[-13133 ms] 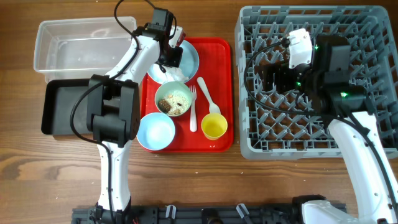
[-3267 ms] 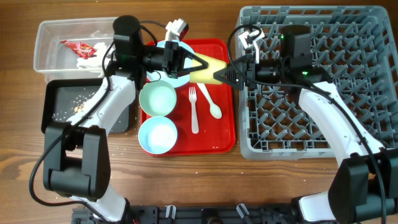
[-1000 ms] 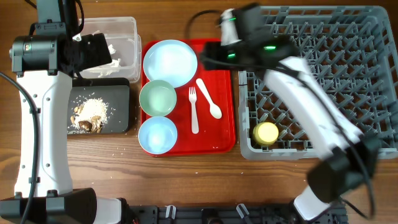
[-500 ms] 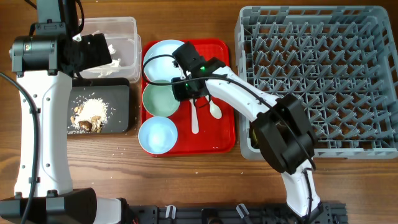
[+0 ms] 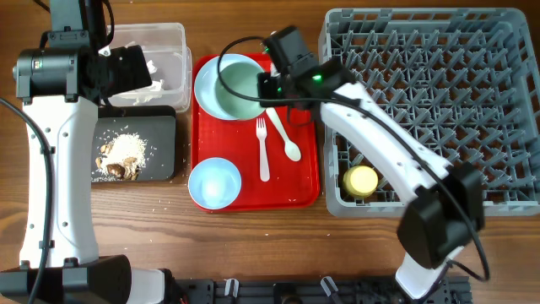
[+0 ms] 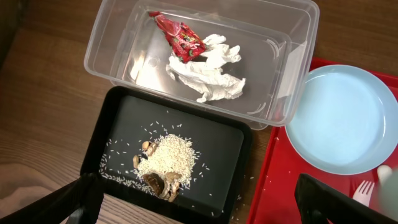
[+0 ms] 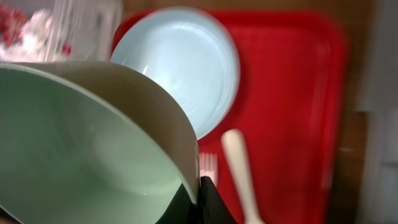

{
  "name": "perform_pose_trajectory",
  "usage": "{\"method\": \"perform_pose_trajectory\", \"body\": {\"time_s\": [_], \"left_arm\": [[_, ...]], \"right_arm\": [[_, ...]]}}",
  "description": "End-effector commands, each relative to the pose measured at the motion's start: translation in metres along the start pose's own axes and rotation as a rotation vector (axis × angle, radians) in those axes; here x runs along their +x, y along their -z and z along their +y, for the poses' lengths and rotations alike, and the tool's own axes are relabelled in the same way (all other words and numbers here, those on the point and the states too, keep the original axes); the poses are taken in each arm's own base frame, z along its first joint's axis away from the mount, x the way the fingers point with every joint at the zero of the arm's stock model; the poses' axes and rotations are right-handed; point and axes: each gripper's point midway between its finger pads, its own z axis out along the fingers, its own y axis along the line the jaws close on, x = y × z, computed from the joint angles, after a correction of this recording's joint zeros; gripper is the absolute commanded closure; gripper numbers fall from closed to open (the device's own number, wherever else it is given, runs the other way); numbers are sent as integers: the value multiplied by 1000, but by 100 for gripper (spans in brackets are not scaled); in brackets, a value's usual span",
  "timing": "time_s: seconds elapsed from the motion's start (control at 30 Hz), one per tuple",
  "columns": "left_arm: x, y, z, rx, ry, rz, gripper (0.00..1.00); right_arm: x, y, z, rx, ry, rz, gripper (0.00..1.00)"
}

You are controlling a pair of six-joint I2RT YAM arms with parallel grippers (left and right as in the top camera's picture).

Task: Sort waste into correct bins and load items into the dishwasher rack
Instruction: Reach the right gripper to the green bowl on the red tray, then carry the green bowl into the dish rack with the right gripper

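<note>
Right end effector [image 5: 268, 84] is clamped on the rim of one bowl [image 5: 243, 89], held tilted over the plate [image 5: 205, 84] at the back-left of the red tray [image 5: 299, 186]. Second bowl [image 5: 213, 181] sits front-left on the tray, fork [image 5: 262, 148] and spoon [image 5: 285, 139] mid-tray. Yellow cup [image 5: 364, 180] is in the rack [image 5: 439, 51], right of the tray. Left end effector [image 6: 196, 186] is wide open and empty, left of the tray. Wrapper [image 6: 180, 40] is in the clear tub [image 6: 112, 37], scraps [image 6: 165, 162] in the black tray [image 6: 124, 118].
</note>
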Motion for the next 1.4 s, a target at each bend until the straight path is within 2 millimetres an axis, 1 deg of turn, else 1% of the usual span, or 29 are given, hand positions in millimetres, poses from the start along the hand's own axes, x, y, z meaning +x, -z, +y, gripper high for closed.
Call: {"method": "perform_pose_trajectory", "body": {"time_s": [0.0,0.07,0.1,0.13,0.17,0.2,0.23,0.27,0.3,0.33,0.4,0.43,0.47,0.5,0.53,0.57,0.63,0.7,0.73,0.8,0.87,0.97,1.03,1.07,1.13,1.17,1.2,1.3,1.37], "left_arm": [[-2,0,2,-7,-8,-4,0],[-2,0,2,-7,-8,-4,0],[-2,0,2,-7,-8,-4,0],[-2,0,2,-7,-8,-4,0],[-2,0,2,-7,-8,-4,0],[-2,0,2,-7,-8,-4,0],[-2,0,2,-7,-8,-3,0],[-2,0,2,-7,-8,-4,0],[-2,0,2,-7,-8,-4,0],[-2,0,2,-7,-8,-3,0],[-2,0,2,-7,-8,-4,0],[-2,0,2,-7,-8,-4,0],[-2,0,2,-7,-8,-4,0],[-2,0,2,-7,-8,-3,0],[-2,0,2,-7,-8,-4,0],[-2,0,2,-7,-8,-4,0],[-2,0,2,-7,-8,-4,0],[-2,0,2,-7,-8,-4,0],[-2,0,2,-7,-8,-4,0],[-2,0,2,-7,-8,-4,0],[-2,0,2,-7,-8,-4,0],[-2,0,2,-7,-8,-4,0],[-2,0,2,-7,-8,-4,0],[-2,0,2,-7,-8,-4,0],[-2,0,2,-7,-8,-4,0],[-2,0,2,-7,-8,-3,0],[-2,0,2,-7,-8,-4,0],[-2,0,2,-7,-8,-4,0],[-2,0,2,-7,-8,-4,0]], "right_arm": [[-43,46,-66,336,21,-213,96],[-61,63,-92,489,70,-289,96],[-74,77,-109,621,143,-333,96],[-83,89,-120,724,178,-365,96],[-89,100,-127,804,194,-393,96],[-99,118,-137,924,203,-442,96],[-106,130,-141,988,200,-476,96],[-113,139,-145,1050,204,-500,96],[-118,144,-151,1101,202,-514,96],[-125,147,-166,1182,204,-510,96],[-132,137,-189,1241,235,-466,96],[-137,125,-216,1295,253,-417,96],[-138,116,-230,1320,259,-393,96],[-138,108,-239,1336,279,-364,96],[-136,92,-248,1342,323,-311,96],[-132,79,-252,1341,355,-274,96],[-126,61,-256,1346,391,-226,96],[-117,38,-262,1346,419,-177,96],[-113,31,-264,1346,431,-157,96],[-109,26,-264,1345,445,-138,96],[-107,23,-258,1337,464,-127,96],[-98,16,-250,1325,520,-70,95],[-93,14,-246,1319,545,-43,94],[-91,13,-245,1316,557,-30,83],[-87,10,-238,1308,586,-10,71],[-87,8,-234,1303,595,-12,68],[-86,7,-228,1297,604,-18,63],[-85,0,-207,1273,639,-37,40],[-83,-10,-190,1217,677,-46,33]]}}
